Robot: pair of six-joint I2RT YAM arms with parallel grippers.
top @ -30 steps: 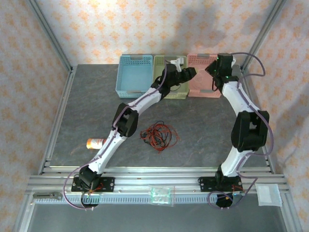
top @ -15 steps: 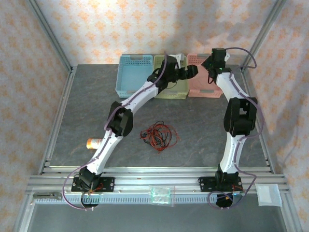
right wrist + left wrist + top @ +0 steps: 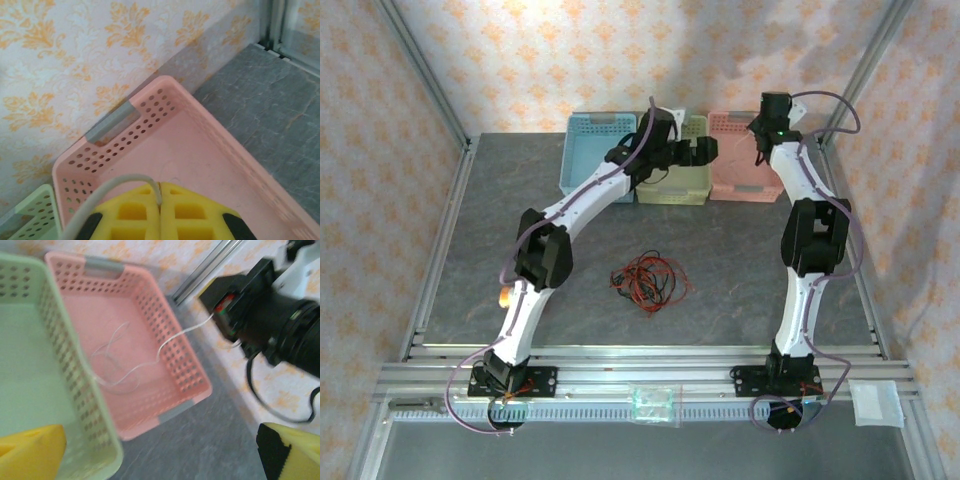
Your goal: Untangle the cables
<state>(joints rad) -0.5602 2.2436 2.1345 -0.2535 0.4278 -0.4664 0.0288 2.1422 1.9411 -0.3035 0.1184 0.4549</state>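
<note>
In right gripper [image 3: 160, 194]: whitish cable [image 3: 125, 177] (pinched)

You had open table [image 3: 750, 280] all round the red and black cable tangle [image 3: 648, 280], with just the orange bottle [image 3: 506, 297] beside the left arm [image 3: 545, 255] near the left edge. The far edge was crowded: the left gripper [image 3: 162, 452] hung wide over the green basket [image 3: 65, 365] and pink basket [image 3: 195, 370], and the whitish cable [image 3: 172, 337] ran from the pink floor over its right wall up to the pinched right gripper [image 3: 160, 200], barring that side.
</note>
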